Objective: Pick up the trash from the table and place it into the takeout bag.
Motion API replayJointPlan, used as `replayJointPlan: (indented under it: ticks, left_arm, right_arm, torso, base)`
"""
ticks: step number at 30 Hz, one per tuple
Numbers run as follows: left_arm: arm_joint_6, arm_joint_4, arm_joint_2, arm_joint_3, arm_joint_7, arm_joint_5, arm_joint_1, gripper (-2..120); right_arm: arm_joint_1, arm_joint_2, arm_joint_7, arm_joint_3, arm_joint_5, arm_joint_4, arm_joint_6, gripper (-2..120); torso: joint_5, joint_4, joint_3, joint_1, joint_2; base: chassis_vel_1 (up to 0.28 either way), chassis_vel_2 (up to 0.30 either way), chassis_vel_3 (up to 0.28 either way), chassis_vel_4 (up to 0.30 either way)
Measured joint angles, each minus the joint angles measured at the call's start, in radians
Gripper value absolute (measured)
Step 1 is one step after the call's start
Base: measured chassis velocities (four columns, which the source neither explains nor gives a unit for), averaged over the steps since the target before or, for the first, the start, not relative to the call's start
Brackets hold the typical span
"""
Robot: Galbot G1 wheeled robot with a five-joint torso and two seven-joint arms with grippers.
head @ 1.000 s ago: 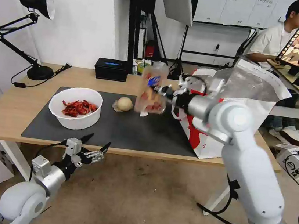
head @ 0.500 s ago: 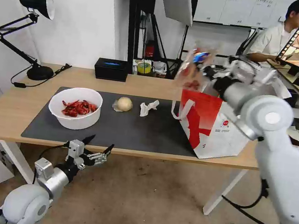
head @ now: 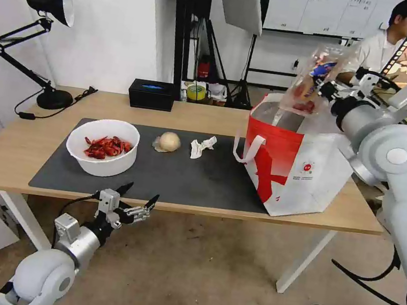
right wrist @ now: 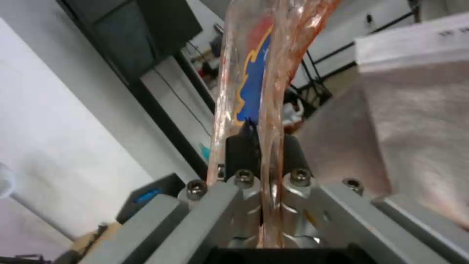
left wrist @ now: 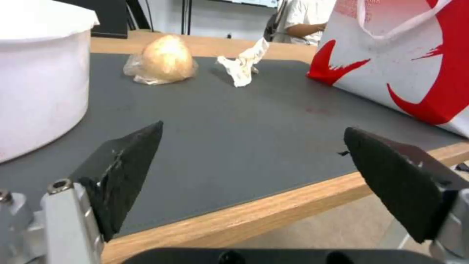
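My right gripper [head: 329, 89] is shut on the clear plastic bag [head: 310, 81], held in the air just above the open mouth of the white and red takeout bag [head: 292, 170]. The right wrist view shows the plastic bag pinched between the black pads [right wrist: 238, 152], over the takeout bag's silver lining [right wrist: 415, 121]. On the dark mat [head: 179, 179] lie a white bowl of red shells [head: 103, 146], a beige bun [head: 168, 141] and a crumpled tissue [head: 201, 147]. My left gripper [head: 135, 201] hangs open in front of the table's front edge [left wrist: 254, 220].
A black tissue box [head: 151, 93] and a black desk lamp [head: 52, 10] stand at the back of the table. A person sits at a desk behind the bag. Floor space lies in front of the table.
My right arm has carried the plastic bag from over the mat up and to the right, to above the takeout bag's opening. The left arm has barely shifted.
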Motion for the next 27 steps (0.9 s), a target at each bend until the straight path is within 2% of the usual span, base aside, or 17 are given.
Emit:
replayJointPlan:
  ticks: [6, 15, 18, 21, 24, 25, 27]
  left_arm:
    - [0.001, 0.001, 0.008, 0.004, -0.005, -0.004, -0.009, 100]
    - [0.002, 0.005, 0.017, 0.013, -0.013, -0.007, -0.018, 100]
    - [0.002, 0.011, 0.027, 0.018, -0.017, -0.017, -0.031, 100]
    - [0.003, 0.012, 0.03, 0.019, -0.018, -0.022, -0.034, 100]
    - [0.004, 0.015, 0.04, 0.02, -0.02, -0.029, -0.042, 100]
    - [0.004, 0.015, 0.04, 0.02, -0.02, -0.029, -0.042, 100]
    - [0.004, 0.019, 0.043, 0.022, -0.02, -0.031, -0.046, 100]
  right_arm:
    - [-0.061, -0.001, 0.043, 0.032, 0.038, 0.027, -0.025, 0]
    - [-0.108, -0.001, 0.052, 0.075, 0.084, 0.033, -0.036, 3]
    - [-0.111, 0.005, 0.049, 0.084, 0.109, 0.027, -0.041, 18]
    - [-0.109, 0.006, 0.049, 0.084, 0.114, 0.025, -0.042, 23]
    - [-0.097, 0.009, 0.049, 0.08, 0.124, 0.017, -0.044, 39]
    - [-0.097, 0.009, 0.049, 0.08, 0.124, 0.017, -0.044, 39]
    - [-0.087, 0.011, 0.049, 0.076, 0.126, 0.011, -0.046, 49]
  torso:
    - [0.0, 0.0, 0.0, 0.0, 0.0]
    - [-0.0001, 0.0, 0.0, 0.0, 0.0]
    - [-0.0002, 0.0001, 0.0, 0.0, 0.0]
    - [0.0, 0.0001, 0.0, 0.0, 0.0]
    - [0.0, 0.0001, 0.0, 0.0, 0.0]
    - [0.0, 0.0001, 0.0, 0.0, 0.0]
    - [-0.0002, 0.0001, 0.0, 0.0, 0.0]
  base:
    - [0.0, 0.0, 0.0, 0.0]
    - [0.0, 0.0, 0.0, 0.0]
    - [0.0, 0.0, 0.0, 0.0]
    - [0.0, 0.0, 0.0, 0.0]
    - [0.0, 0.0, 0.0, 0.0]
    - [0.0, 0.0, 0.0, 0.0]
    - [0.0, 0.0, 0.0, 0.0]
